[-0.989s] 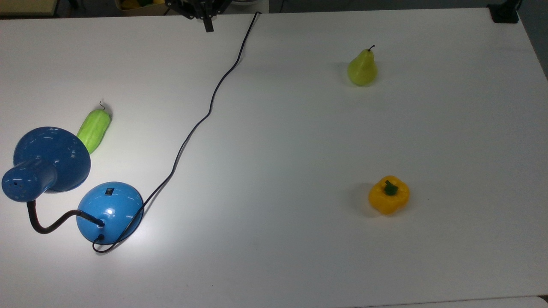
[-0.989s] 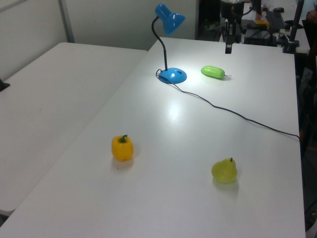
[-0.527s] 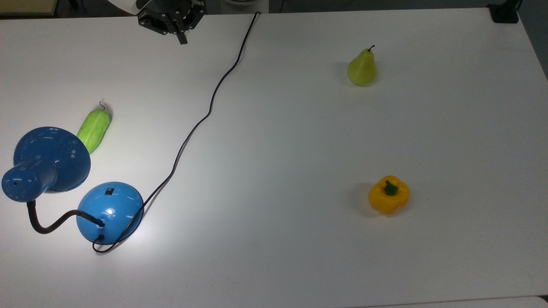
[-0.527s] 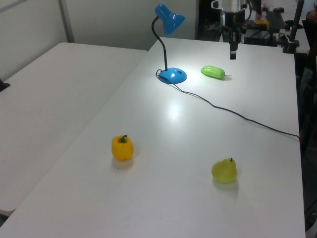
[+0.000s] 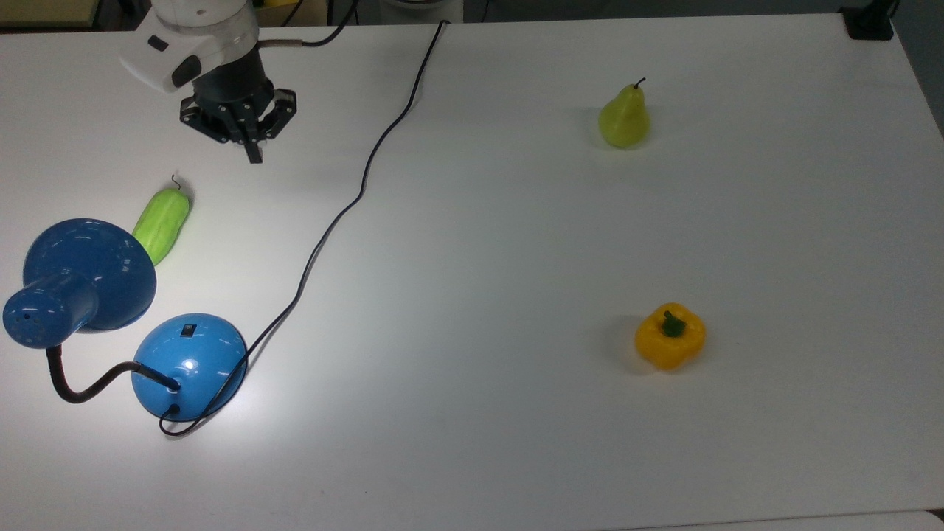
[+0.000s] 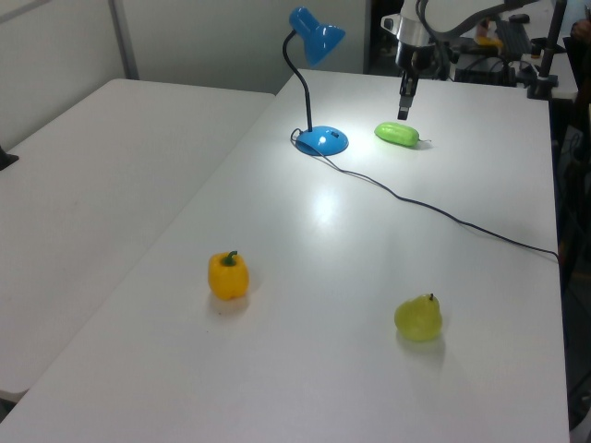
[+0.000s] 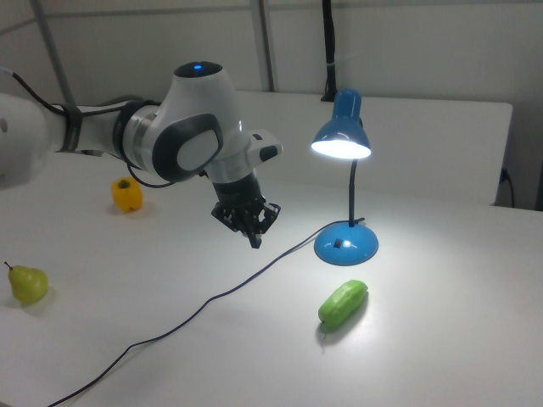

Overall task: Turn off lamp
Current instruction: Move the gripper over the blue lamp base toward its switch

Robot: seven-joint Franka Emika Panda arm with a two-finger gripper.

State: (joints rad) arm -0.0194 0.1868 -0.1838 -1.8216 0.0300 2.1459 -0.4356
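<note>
The blue lamp stands at the top view's lower left, with its dome base (image 5: 189, 361), a small black switch (image 5: 189, 330) on top and its flared shade (image 5: 88, 273) on a black gooseneck. In the right view the shade (image 7: 341, 140) glows, lit, above the base (image 7: 346, 244). The black cord (image 5: 354, 199) runs from the base to the table's far edge. My gripper (image 5: 254, 155) hangs above the table, well apart from the base, its fingers pressed together and holding nothing. In the left view the gripper (image 6: 404, 111) hovers just above the green vegetable.
A green cucumber-like vegetable (image 5: 162, 223) lies between my gripper and the lamp shade. A pear (image 5: 624, 118) and a yellow bell pepper (image 5: 670, 335) sit on the top view's right half. A second white table (image 6: 92, 185) adjoins on the left view's left.
My gripper has come in from the table's far edge, moving toward the top view's left and down, closer to the green vegetable and the lamp. Nothing on the table has moved.
</note>
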